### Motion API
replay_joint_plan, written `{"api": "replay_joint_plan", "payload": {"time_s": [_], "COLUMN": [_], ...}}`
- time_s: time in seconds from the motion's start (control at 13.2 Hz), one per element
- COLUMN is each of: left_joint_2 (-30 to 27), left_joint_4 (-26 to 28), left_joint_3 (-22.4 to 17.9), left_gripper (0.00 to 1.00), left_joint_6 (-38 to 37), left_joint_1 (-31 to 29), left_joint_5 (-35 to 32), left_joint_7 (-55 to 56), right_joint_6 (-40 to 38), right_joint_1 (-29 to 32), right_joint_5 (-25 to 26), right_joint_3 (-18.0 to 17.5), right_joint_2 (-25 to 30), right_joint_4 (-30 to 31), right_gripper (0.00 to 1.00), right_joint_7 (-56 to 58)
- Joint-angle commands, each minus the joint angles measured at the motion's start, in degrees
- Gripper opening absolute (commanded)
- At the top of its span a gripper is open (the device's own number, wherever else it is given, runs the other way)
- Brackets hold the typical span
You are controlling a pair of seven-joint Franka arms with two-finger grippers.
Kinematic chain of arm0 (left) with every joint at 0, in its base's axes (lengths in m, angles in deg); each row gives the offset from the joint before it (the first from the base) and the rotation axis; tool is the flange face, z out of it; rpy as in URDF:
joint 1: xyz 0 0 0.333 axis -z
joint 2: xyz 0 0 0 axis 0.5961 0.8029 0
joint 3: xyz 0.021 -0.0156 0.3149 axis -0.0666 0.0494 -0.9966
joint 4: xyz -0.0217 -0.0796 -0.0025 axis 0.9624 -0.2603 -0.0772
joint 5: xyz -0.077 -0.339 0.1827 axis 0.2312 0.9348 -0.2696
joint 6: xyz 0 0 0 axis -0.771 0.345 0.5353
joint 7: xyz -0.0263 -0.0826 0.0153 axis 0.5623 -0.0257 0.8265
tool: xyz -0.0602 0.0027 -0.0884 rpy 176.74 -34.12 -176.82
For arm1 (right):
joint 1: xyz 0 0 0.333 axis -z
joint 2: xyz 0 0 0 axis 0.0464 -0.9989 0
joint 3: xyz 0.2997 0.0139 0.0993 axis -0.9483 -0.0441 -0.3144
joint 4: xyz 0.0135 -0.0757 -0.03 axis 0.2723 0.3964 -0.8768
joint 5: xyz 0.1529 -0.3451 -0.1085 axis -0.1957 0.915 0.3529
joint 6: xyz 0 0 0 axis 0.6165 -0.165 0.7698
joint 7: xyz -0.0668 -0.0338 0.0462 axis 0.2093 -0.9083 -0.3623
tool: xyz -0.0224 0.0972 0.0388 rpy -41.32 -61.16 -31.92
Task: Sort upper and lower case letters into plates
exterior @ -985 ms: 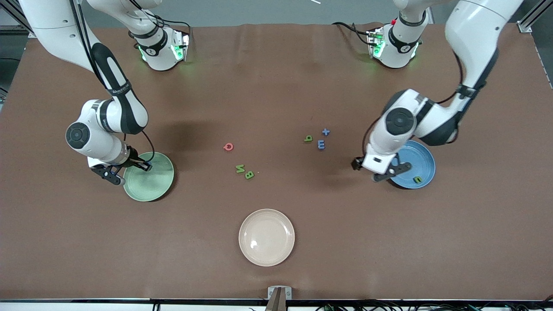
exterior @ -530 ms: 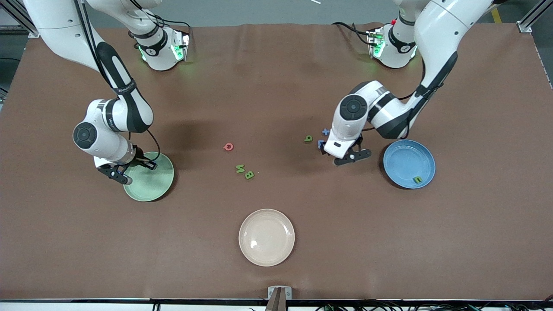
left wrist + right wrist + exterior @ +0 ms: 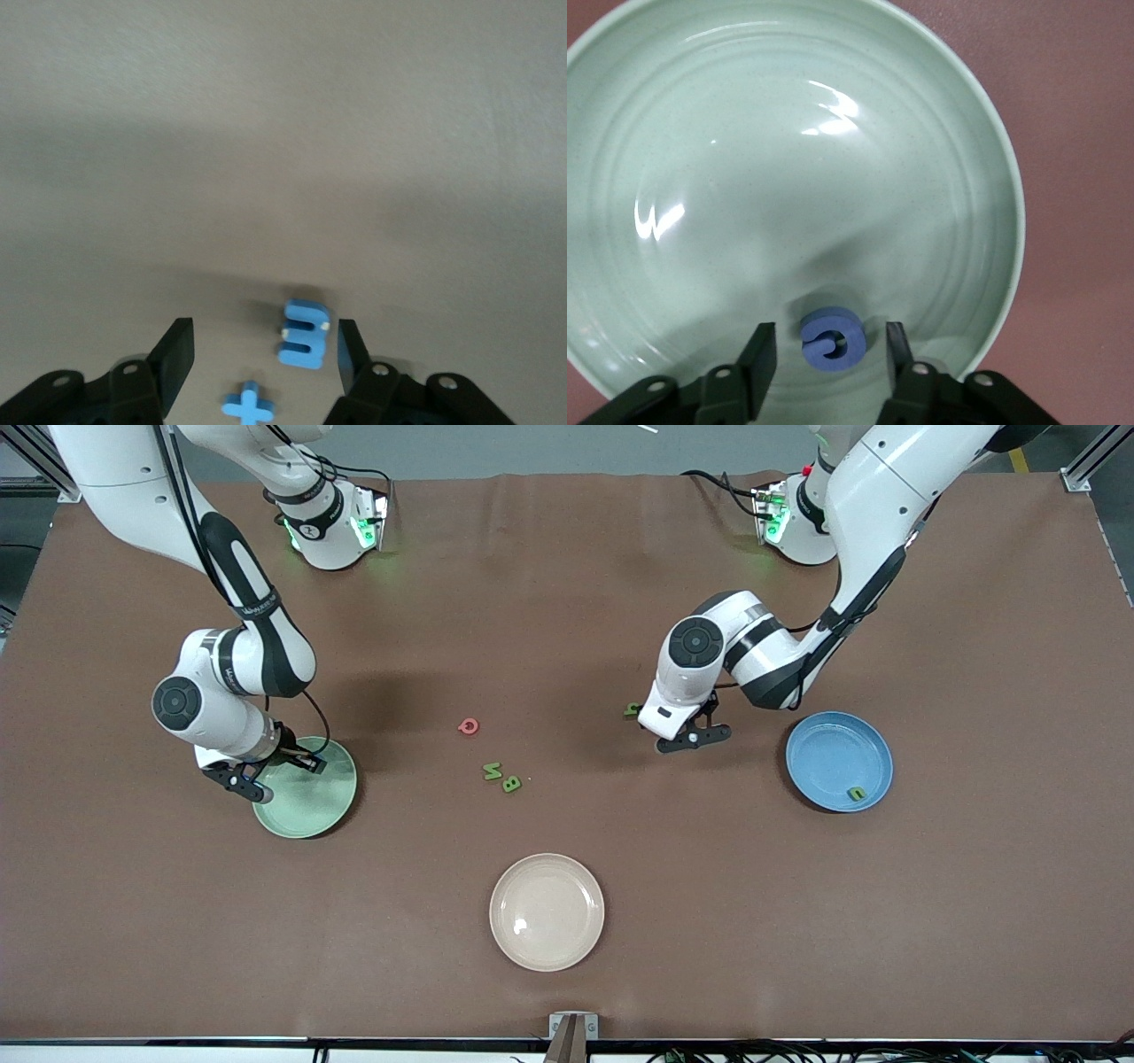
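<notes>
Fingers of left gripper apart, straddling chunky blue letter; right gripper fingers apart around round blue letter on glossy mint plate.

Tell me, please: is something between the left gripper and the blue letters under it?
Nothing visible is. The left gripper hangs open over the blue m and the blue plus-shaped letter, which lie on the bare table between its fingers. The m lies close beside one finger, so that finger may bump it going down.
</notes>
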State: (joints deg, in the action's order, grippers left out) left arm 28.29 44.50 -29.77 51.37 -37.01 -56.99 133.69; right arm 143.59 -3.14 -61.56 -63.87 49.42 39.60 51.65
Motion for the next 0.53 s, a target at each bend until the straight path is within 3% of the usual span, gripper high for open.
{"api": "replay_joint_plan", "payload": {"time_s": [0.0,0.15,0.38,0.45], "left_joint_2": [1.14,1.84,3.07,3.60], "left_joint_4": [-0.26,-0.26,-0.18,-0.18], "left_joint_3": [-0.07,-0.07,-0.07,-0.07], "left_gripper": [0.69,0.66,0.62,0.60], "left_joint_6": [1.48,2.10,2.62,2.62], "left_joint_1": [0.67,0.68,0.68,0.68], "left_joint_5": [-0.31,-0.31,-1.27,-1.54], "left_joint_7": [0.11,-0.24,-0.33,-0.33], "right_joint_6": [-1.86,-7.47,-17.06,-17.17], "right_joint_1": [-0.44,-1.58,-4.30,-6.13], "right_joint_5": [-0.20,-0.55,-0.55,-0.55], "right_joint_3": [-0.16,-0.16,-0.16,-0.16], "right_joint_2": [0.98,1.33,1.95,2.74], "right_joint_4": [-0.62,-3.86,-10.19,-10.12], "right_gripper": [0.75,0.78,1.00,1.00], "right_joint_7": [-0.32,-2.77,-9.61,-13.64]}}
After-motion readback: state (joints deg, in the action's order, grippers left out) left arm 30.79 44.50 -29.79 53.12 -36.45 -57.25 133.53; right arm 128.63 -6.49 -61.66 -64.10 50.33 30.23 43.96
